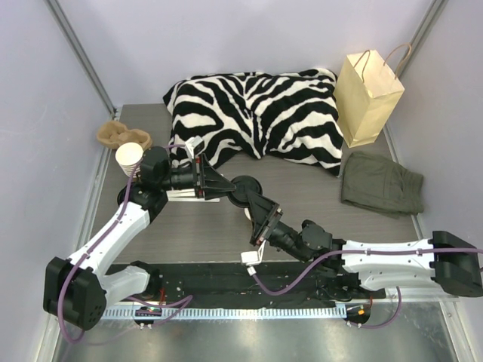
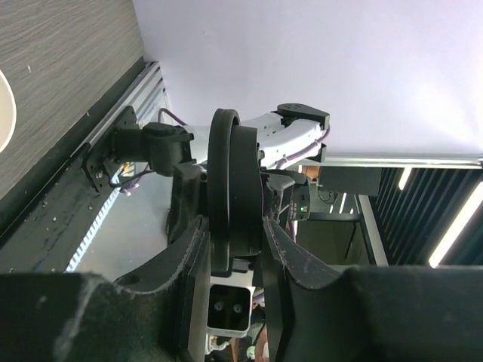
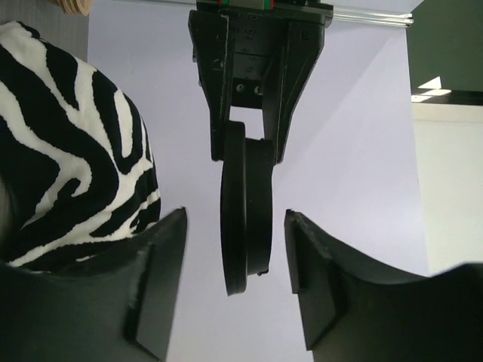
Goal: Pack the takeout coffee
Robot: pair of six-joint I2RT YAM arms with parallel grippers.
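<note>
Black plastic lid (image 3: 245,226) is held level in the air, pinched by the left claw (image 2: 234,230); the right claw (image 3: 235,217) gapes around it, not touching.

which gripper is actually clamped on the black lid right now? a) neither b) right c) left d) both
c: the left gripper pinches the black lid on both faces, while the right gripper stands open around it with a clear gap on each side.
</note>
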